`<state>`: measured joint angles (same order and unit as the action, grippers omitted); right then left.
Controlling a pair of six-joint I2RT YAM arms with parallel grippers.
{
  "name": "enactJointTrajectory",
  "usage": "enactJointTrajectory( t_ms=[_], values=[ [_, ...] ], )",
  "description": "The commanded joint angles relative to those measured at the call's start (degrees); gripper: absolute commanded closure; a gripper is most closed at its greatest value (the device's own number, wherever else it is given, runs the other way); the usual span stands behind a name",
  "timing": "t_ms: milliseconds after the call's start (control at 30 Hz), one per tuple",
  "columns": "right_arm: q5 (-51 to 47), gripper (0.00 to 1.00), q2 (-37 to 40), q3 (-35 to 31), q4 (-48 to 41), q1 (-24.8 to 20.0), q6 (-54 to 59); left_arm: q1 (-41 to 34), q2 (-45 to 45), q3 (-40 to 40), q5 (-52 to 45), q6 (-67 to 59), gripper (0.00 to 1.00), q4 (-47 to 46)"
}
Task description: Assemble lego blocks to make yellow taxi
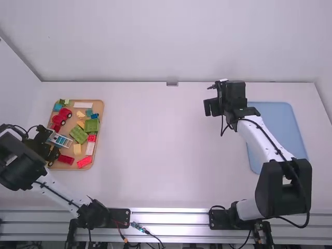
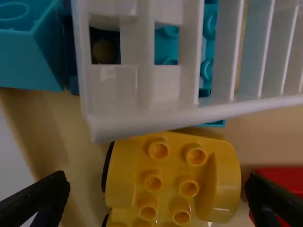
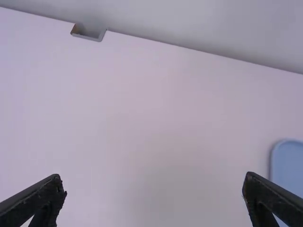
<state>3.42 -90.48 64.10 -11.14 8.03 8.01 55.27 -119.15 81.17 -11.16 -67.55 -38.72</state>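
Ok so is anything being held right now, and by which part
Nothing is held. The left gripper has its jaws open around the yellow block, with a visible gap at one side; the right gripper hovers open over the table.

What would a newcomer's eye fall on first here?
Probably the tray crowded with colourful blocks, at the left of the table in the high view. Up close, the studded yellow block stands out between the open fingers of the left gripper. Across the table, a pale blue mat lies partly behind the right arm.
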Motion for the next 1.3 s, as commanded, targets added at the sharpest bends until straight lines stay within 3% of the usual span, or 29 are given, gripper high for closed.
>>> enactJointTrajectory(
  t_ms=[0, 167, 200, 267, 300, 367, 567, 1267],
  values=[
    [-0.48, 0.01, -0.07, -0.85, 0.0, -0.15, -0.04, -0.35, -0.81, 0.9, -3.19, -0.69, 0.01, -0.41],
    [-0.48, 0.01, -0.07, -0.85, -0.04, -0.15, -0.04, -0.81, -0.81, 0.9, -2.95, -0.78, 0.05, -0.97],
    [-0.5, 0.01, -0.07, -0.85, -0.04, -0.15, -0.04, -0.77, -0.81, 0.9, -3.02, -0.93, 0.14, -1.0],
    [-0.5, 0.01, -0.07, -0.85, -0.04, -0.15, -0.04, -0.79, -0.81, 0.9, -3.21, -0.65, 0.47, -0.97],
    [-0.5, 0.01, -0.07, -0.85, -0.04, -0.15, -0.09, -0.79, -0.81, 0.9, -3.19, -0.48, 0.52, -0.97],
    [-0.48, 0.01, -0.07, -0.85, -0.07, -0.15, -0.04, -0.94, -0.81, 0.87, -3.17, -0.48, 0.49, -1.06],
    [-0.5, 0.01, -0.07, -0.85, -0.33, -0.15, -0.04, -1.1, -0.81, -0.39, -2.8, -0.5, 0.24, 0.1],
    [-0.52, 0.01, -0.05, -0.85, -1.31, -0.15, -0.04, -1.01, -0.81, -1.42, -0.81, -0.5, 0.37, 1.15]
  ],
)
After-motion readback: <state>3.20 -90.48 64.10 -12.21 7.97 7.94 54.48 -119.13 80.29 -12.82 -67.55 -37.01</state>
